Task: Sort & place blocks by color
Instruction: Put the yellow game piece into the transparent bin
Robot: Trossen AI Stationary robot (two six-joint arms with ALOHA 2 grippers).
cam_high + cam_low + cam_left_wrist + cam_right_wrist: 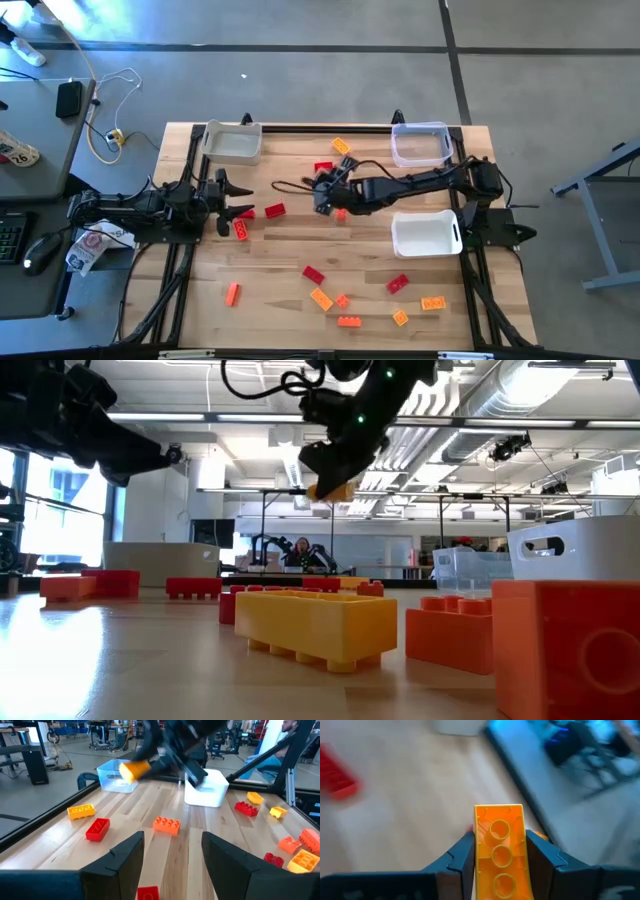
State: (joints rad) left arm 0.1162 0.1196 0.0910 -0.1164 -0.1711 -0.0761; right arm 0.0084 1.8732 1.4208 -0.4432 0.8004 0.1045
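Observation:
My right gripper [326,196] reaches over the table's middle and is shut on a yellow-orange block [500,845]. It holds the block high above the table in the low view [332,491]. The block also shows in the left wrist view [134,770]. My left gripper [240,201] is open and empty at the left side, its fingers high over the table, with red blocks [274,210] lying just beyond them and one red block [148,894] between the fingers. Several red, orange and yellow-orange blocks [321,298] lie flat near the table's front. My right gripper pinches the yellow-orange block by its two long sides [479,851] between its two fingers [462,857]. The block lies along the fingers and sticks out past their tips, its hollow underside toward the wrist camera. The fingers slant downward, and the block is lifted clear of the table.
A white bin [232,142] stands at the far left, a clear bin [420,143] at the far right, and another white bin [426,233] at the right beside the right arm. More blocks [341,146] lie between the far bins.

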